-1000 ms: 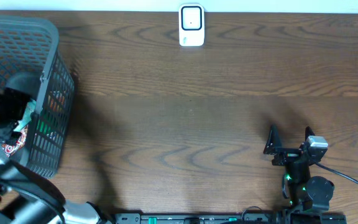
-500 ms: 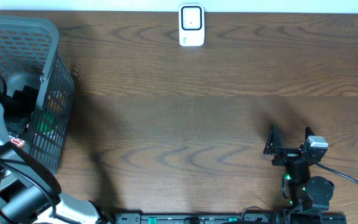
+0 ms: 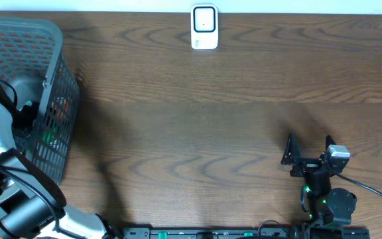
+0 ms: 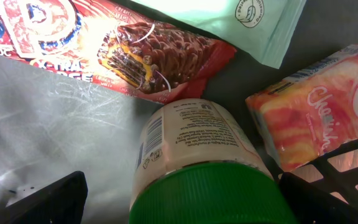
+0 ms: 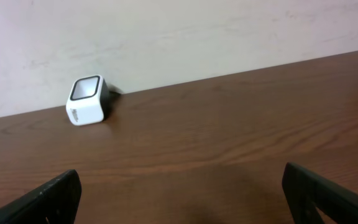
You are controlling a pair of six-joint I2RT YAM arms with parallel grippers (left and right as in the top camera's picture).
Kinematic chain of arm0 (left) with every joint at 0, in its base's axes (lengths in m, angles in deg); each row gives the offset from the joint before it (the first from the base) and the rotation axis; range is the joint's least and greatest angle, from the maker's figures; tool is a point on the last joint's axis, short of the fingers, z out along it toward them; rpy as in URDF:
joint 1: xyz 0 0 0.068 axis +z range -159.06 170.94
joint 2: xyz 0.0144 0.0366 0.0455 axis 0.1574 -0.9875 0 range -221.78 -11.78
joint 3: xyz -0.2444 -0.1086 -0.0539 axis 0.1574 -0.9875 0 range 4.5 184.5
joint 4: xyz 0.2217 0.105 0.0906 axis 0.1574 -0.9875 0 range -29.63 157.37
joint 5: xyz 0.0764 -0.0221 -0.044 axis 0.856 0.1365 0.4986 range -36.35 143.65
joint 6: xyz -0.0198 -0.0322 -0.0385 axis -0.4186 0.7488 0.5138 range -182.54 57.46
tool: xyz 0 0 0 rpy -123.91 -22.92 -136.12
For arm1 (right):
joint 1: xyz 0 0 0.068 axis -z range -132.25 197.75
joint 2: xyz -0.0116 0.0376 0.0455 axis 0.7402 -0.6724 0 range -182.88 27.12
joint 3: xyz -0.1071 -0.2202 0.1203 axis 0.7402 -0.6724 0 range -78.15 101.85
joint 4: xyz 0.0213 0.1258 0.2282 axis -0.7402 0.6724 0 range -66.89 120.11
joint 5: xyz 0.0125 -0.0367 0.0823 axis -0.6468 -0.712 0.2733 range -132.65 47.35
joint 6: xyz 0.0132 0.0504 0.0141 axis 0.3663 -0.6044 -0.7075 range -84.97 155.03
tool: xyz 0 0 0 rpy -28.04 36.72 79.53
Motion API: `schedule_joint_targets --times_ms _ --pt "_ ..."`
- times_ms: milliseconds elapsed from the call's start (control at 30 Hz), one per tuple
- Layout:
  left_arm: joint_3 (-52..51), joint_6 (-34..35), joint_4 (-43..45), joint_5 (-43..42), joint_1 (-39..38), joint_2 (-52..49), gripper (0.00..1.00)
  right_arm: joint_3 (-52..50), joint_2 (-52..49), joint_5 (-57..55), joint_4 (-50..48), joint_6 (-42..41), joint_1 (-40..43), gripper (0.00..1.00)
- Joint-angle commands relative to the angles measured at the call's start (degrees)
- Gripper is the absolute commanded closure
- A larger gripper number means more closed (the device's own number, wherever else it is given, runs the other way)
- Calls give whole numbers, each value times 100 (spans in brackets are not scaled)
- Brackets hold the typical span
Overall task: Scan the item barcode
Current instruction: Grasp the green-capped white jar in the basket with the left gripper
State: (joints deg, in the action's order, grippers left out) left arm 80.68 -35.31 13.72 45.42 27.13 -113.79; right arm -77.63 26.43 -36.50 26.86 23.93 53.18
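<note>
At the desk's 5 o'clock, the right end effector stood spread and empty. At 9 o'clock, inside the grey basket, the left end effector hung spread astride a green-lidded jar, with a chocolate biscuit packet and a tissue pack beyond. The white barcode scanner sat at 12 o'clock.

The left gripper, jaws spread wide, is hovering over a green-lidded jar lying beside a cookie packet, mint pouch and tissue pack.
</note>
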Motion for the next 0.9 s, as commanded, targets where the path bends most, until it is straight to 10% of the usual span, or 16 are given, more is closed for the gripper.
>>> schedule_joint_targets --times_ms 0,333,500,867 --pt "-164 52 26 144 -50 -98 2 -20 26 -26 9 63 -39 1" --pt "-769 50 542 144 -55 -118 0 -20 26 -26 9 63 -39 1" --pt "-811 50 621 144 -55 -133 32 -20 26 -26 9 63 -39 1" --pt "-341 -37 164 142 61 44 39 -20 26 -26 9 66 -39 1"
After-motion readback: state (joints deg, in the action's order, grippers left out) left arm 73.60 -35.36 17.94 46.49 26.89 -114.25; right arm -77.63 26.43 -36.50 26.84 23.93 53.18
